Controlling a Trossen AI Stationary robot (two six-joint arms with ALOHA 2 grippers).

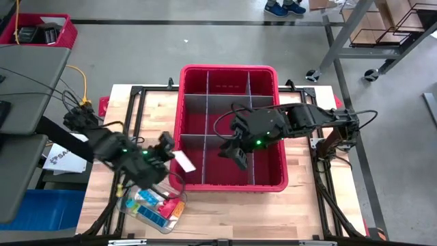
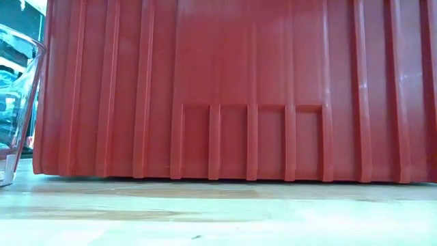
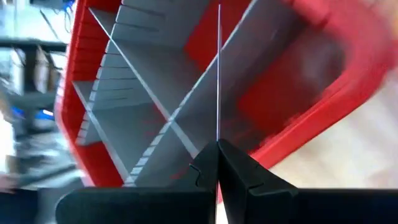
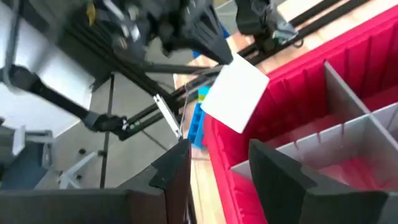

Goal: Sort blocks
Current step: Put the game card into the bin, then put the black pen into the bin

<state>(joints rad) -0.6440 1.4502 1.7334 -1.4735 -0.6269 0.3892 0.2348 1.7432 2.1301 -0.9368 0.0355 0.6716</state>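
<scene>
Red bin (image 1: 229,74), left pincer (image 1: 167,147) clamped on thin sheet (image 1: 183,160) at its rim, right pincer (image 1: 234,154) apart above.

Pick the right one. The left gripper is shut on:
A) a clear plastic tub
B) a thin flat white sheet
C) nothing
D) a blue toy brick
B: the left gripper pinches a thin flat white sheet edge-on, beside the large red plastic bin.

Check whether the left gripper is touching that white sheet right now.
Touching. In the left wrist view the left gripper is shut on the thin sheet, seen edge-on rising from between its fingers; the right wrist view shows the same white sheet held beside the bin.
</scene>
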